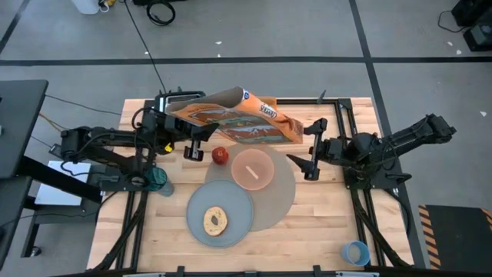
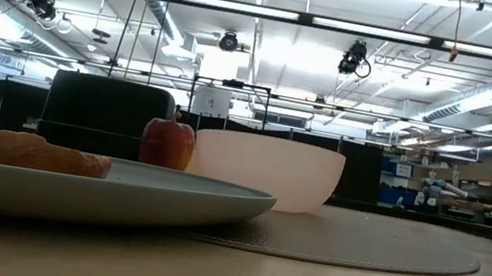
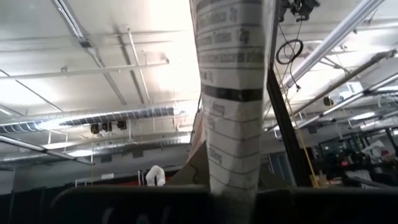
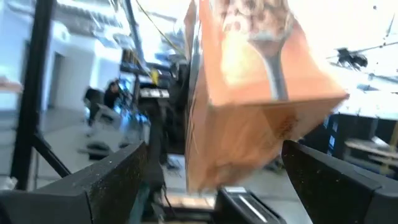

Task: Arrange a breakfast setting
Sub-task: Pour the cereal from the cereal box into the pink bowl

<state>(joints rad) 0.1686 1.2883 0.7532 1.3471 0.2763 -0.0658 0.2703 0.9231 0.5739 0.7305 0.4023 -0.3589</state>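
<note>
Cereal box (image 1: 234, 121): aloft over table, clamped by left gripper (image 1: 201, 138) (pinched tight); right gripper (image 1: 306, 150) spread wide beside it, holding nothing.

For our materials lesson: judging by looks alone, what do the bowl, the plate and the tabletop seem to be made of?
Pale pink bowl: probably ceramic or plastic; smooth, matte, evenly coloured wall. Grey plate: likely glazed ceramic or melamine; smooth rim with a soft sheen. Tabletop: wood, shown by pale joined planks with visible grain.
</note>
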